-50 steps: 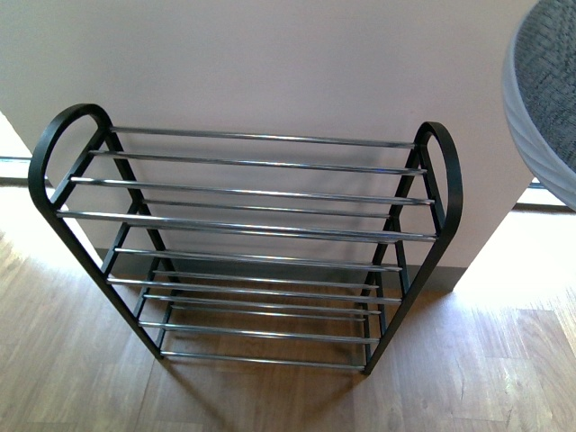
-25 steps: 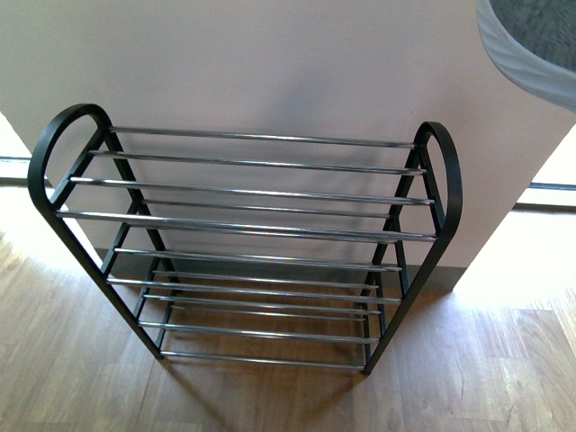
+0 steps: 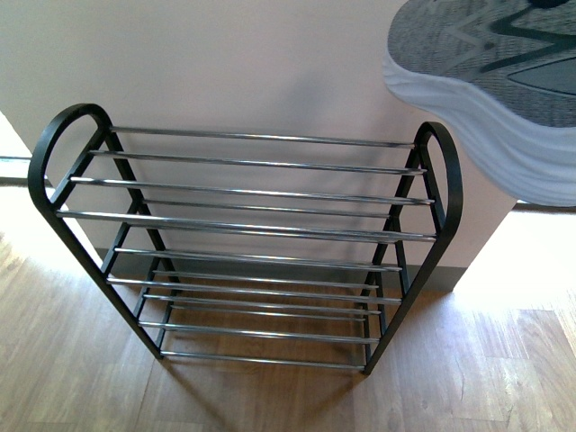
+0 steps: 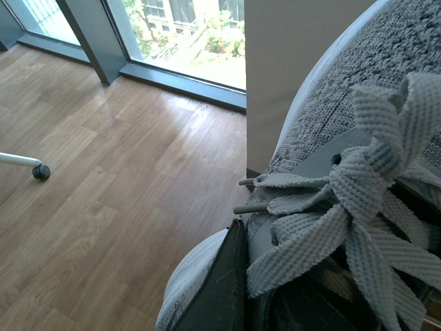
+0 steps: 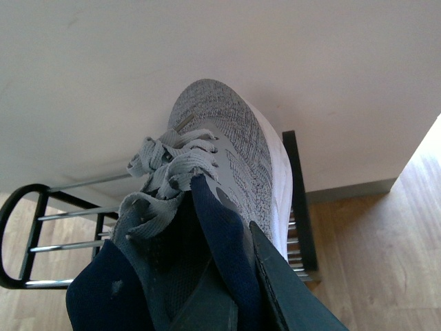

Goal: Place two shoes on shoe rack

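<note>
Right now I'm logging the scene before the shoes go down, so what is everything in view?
shoe rack: one, black frame with chrome rods, on the floor against the wall.
right sneaker: one, grey knit, white sole, navy lining, aloft over the rack's right end; apparently its sole shows in the front view's upper right.
left sneaker: one, grey knit, grey laces, aloft close to the left wrist camera.
floor: light wood planks.
wall: pale, plain, behind the rack.
window: one, dark frame, greenery outside.
castor: one, black, on a white leg, on the floor.
left fingers: dark, one showing, holding the left sneaker.
right fingers: dark, two showing, holding the right sneaker.
</note>
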You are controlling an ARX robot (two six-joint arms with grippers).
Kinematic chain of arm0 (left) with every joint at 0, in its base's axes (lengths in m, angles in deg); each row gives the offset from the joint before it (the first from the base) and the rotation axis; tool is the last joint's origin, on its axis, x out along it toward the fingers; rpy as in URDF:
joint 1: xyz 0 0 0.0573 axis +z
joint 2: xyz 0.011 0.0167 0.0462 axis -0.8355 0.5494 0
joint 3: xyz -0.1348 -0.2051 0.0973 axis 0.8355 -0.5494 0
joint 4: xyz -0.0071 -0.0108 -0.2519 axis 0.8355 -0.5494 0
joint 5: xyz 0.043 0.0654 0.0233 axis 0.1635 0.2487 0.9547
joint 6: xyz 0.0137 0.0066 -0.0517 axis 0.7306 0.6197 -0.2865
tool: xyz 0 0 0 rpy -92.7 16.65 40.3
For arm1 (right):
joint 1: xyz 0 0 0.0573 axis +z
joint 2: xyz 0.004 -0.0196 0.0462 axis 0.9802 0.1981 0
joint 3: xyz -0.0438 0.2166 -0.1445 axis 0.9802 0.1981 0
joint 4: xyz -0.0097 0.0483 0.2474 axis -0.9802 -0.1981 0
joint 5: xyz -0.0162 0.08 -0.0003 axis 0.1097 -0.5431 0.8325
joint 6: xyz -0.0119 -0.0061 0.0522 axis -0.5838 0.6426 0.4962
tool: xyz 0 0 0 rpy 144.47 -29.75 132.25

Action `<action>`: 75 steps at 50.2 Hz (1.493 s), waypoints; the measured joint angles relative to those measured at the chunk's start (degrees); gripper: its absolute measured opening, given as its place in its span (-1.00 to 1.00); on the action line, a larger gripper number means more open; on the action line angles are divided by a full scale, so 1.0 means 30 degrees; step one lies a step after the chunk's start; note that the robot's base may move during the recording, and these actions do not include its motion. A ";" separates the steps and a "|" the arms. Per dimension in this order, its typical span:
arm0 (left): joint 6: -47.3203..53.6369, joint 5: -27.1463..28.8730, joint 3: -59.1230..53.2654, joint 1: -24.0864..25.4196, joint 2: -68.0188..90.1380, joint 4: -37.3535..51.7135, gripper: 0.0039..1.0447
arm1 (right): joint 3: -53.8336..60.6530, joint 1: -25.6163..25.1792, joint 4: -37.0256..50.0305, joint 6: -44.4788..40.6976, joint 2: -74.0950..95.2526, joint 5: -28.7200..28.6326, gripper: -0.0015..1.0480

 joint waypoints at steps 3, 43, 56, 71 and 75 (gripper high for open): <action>0.0000 -0.0007 0.0000 0.0000 0.0000 0.0000 -0.97 | -0.0197 0.0423 -0.0087 0.0794 0.0466 0.0233 -0.97; 0.0000 -0.0007 0.0000 0.0000 0.0000 0.0000 -0.97 | -0.1647 0.1362 0.1617 0.5566 0.6040 0.2798 -0.97; 0.0000 -0.0007 0.0000 0.0000 0.0000 0.0000 -0.97 | -0.1647 0.0678 0.1625 0.6747 0.7067 0.3621 -0.97; 0.0000 -0.0007 0.0000 0.0000 0.0000 0.0000 -0.97 | -0.2339 0.2018 0.1719 0.7446 0.8196 0.4867 -0.97; 0.0000 -0.0007 0.0000 0.0000 0.0000 0.0000 -0.97 | -0.2521 0.2273 0.2069 0.7613 0.8663 0.5034 -0.97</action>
